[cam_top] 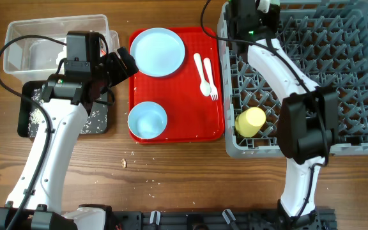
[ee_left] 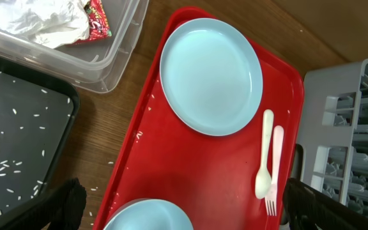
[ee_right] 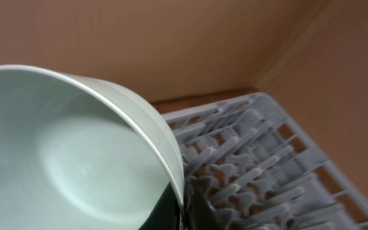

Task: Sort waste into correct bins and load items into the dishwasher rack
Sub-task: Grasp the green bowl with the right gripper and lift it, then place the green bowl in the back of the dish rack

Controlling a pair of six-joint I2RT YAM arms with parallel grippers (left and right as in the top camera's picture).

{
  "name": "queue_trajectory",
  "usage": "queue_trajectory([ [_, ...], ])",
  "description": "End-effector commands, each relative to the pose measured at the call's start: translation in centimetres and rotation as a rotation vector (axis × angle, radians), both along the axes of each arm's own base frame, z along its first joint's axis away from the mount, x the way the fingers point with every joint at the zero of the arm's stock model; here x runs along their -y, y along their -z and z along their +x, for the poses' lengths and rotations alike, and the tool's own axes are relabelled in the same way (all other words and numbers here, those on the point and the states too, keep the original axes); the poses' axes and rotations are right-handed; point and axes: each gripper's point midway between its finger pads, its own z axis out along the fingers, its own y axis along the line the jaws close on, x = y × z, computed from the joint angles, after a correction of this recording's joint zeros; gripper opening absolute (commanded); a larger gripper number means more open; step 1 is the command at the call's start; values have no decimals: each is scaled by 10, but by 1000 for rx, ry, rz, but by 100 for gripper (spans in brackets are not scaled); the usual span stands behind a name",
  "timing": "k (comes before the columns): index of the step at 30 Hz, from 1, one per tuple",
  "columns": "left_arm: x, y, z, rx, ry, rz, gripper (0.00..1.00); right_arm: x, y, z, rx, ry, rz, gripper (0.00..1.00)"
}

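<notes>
Altogether one plate, two bowls, one cup, spoon, fork

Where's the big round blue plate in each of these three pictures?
Overhead: plate on the red tray's upper half, left of centre.
Left wrist: plate upper middle, on the tray.
Right wrist: not in it; a bowl fills the left.
Shared landmark: grey rack, at right in all three.
</notes>
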Motion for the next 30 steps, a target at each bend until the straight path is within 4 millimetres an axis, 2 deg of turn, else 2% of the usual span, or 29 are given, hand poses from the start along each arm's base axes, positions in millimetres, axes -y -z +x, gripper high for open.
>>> queue_trajectory([
  [1, -1, 1, 2, -3, 3, -3, 100, 3, 16, -6, -114, 15, -125, 4],
  [8, -1, 1, 2, -3, 3, -3, 100, -24, 33, -21, -238, -46, -171, 6],
  [9, -1, 1, 2, -3, 3, -3, 100, -27, 35, -23, -252, -53, -177, 11],
  [14, -1, 1, 2, -3, 3, -3, 100, -36, 41, -32, -309, -77, -201, 45],
  [16, -1, 1, 2, -3, 3, -3, 100, -44, 39, -34, -314, -93, -205, 54],
  [18, -1, 1, 2, -3, 3, -3, 100, -52, 37, -36, -312, -112, -205, 60],
  [23, -1, 1, 2, -3, 3, -3, 100, -93, 51, -49, -389, -269, -104, 73],
  [25, -1, 1, 2, -3, 3, -3, 100, -107, 47, -55, -381, -305, -43, 74],
  [30, -1, 1, 2, -3, 3, -3, 100, -139, 3, -71, -312, -448, 182, 74],
])
